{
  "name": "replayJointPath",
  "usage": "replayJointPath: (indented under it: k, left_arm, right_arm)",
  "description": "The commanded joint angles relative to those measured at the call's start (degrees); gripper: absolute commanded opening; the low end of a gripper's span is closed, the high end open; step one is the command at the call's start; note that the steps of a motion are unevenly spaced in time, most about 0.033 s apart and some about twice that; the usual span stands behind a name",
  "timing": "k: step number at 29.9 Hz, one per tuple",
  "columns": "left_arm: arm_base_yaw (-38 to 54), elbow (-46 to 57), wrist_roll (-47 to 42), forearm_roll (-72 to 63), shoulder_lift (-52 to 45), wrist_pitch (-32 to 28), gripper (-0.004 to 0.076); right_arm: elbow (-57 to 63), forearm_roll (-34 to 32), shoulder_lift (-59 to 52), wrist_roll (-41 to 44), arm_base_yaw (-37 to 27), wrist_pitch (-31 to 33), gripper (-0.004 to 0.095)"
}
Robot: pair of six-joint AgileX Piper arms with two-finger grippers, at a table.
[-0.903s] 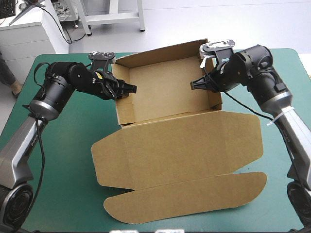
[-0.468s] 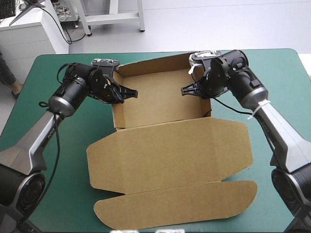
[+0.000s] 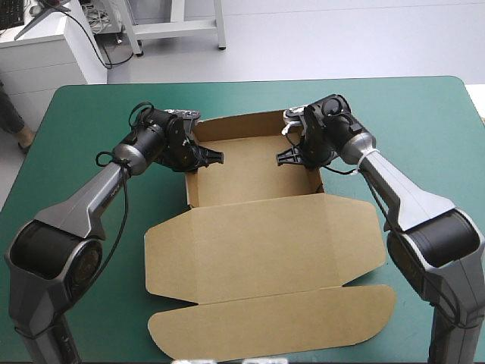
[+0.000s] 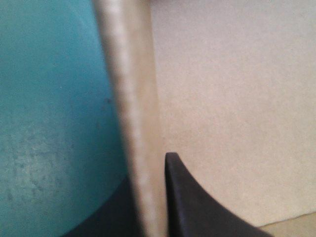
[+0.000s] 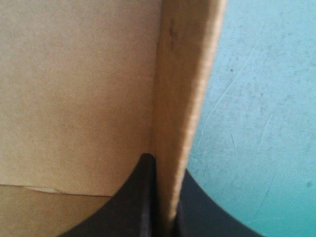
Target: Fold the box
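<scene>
Teal-green table cover (image 3: pixel 424 121) fills most of the high view, and the brown cardboard box (image 3: pixel 254 176), a cut sheet, sits at the centre of the frame. Its tray stands in the upper middle with walls raised. The lid panel (image 3: pixel 265 243) and the rounded front flap (image 3: pixel 273 322) lie flat toward the bottom edge.

The left gripper (image 3: pixel 212 157) pinches the tray's left wall (image 4: pixel 133 123), with 1 black finger (image 4: pixel 197 207) inside and 1 outside. The right gripper (image 3: pixel 282 158) clamps the right wall (image 5: pixel 185 89) the same way. Gripping both side walls at once probably serves to carry the box and lower it to the table.

Beyond the table's far edge, along the top of the frame, lies pale grey floor (image 3: pixel 341 38).
</scene>
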Motion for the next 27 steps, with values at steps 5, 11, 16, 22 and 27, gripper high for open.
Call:
replayJointPath:
  k: [5,11,16,22,27]
  left_arm:
    - [-1.1,-2.0,2.5,-5.5,2.9,-4.0,-0.0008]
    - [-0.8,-2.0,2.5,-5.6,4.3,-4.2,-0.0008]
    - [-0.8,-2.7,5.2,-5.8,4.3,-4.2,0.0014]
    - [-0.8,-5.4,6.1,-5.8,4.3,-0.2,0.0274]
    - [-0.8,-8.2,5.9,-5.8,4.3,1.5,0.0487]
  right_arm:
    - [-1.9,4.6,1.4,-3.0,-2.0,-6.9,-0.0013]
    - [-2.0,4.3,2.1,-4.3,-3.1,-8.2,-0.0013]
    - [-2.5,4.2,2.1,-5.6,-3.3,-8.1,-0.0002]
    - [-2.5,4.3,2.1,-6.5,-3.3,-7.1,0.0258]
    - [-2.5,4.4,2.1,-5.8,-3.3,-6.1,0.0519]
